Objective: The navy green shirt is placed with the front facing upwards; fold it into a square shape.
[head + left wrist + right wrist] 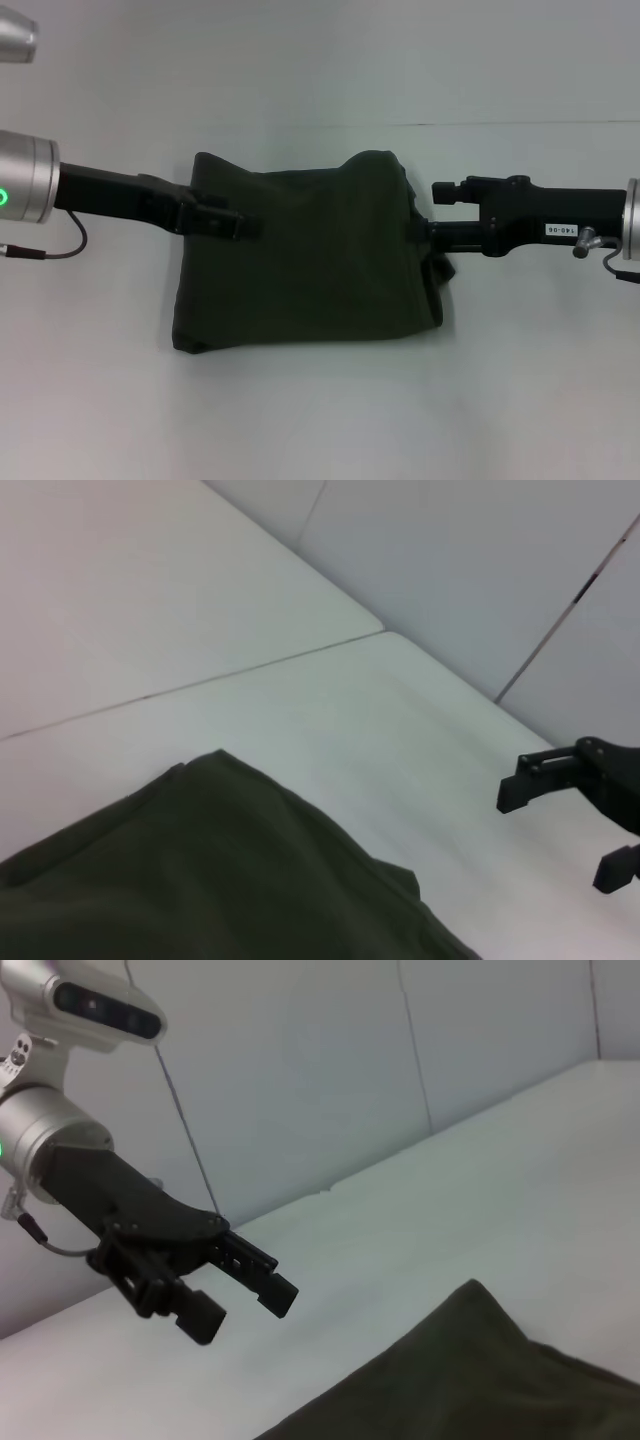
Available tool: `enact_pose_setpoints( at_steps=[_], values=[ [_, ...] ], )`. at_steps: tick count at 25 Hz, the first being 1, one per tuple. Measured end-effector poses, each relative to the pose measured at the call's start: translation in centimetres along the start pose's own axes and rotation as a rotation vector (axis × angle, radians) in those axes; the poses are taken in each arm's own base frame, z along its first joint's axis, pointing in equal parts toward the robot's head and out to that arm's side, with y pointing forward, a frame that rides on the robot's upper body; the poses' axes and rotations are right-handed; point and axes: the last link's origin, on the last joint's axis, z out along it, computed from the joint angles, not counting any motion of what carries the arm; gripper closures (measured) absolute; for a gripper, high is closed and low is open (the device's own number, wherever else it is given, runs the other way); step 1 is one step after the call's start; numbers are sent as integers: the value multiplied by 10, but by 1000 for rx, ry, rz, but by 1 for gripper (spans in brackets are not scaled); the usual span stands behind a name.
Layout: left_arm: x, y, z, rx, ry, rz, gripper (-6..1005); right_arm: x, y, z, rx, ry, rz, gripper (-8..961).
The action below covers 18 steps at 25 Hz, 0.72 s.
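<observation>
The navy green shirt [310,260] lies folded into a rough rectangle in the middle of the white table, plain fabric up and no lettering showing. Its far right corner bulges up a little. My left gripper [245,222] reaches in over the shirt's left edge; the right wrist view shows it [240,1302] open with nothing between its fingers. My right gripper [422,230] is at the shirt's right edge, and in the left wrist view it [565,825] hangs open and clear of the cloth [200,880]. A corner of the shirt [480,1380] also shows in the right wrist view.
The white table [320,420] extends around the shirt on all sides. A seam [500,124] runs across the table behind the shirt, and a pale wall [300,1080] rises beyond it.
</observation>
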Motion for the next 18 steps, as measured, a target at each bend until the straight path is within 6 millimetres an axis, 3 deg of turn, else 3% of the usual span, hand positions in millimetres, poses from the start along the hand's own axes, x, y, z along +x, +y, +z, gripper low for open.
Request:
enact_pose_setpoints(
  at_steps=[8, 18],
  values=[
    [-3, 10, 12, -2, -34, 184, 140, -1, -1, 0, -3, 24, 71, 99],
    [-3, 8, 11, 17, -41, 144, 140, -1, -2, 4, 0, 68, 74, 99]
  ],
)
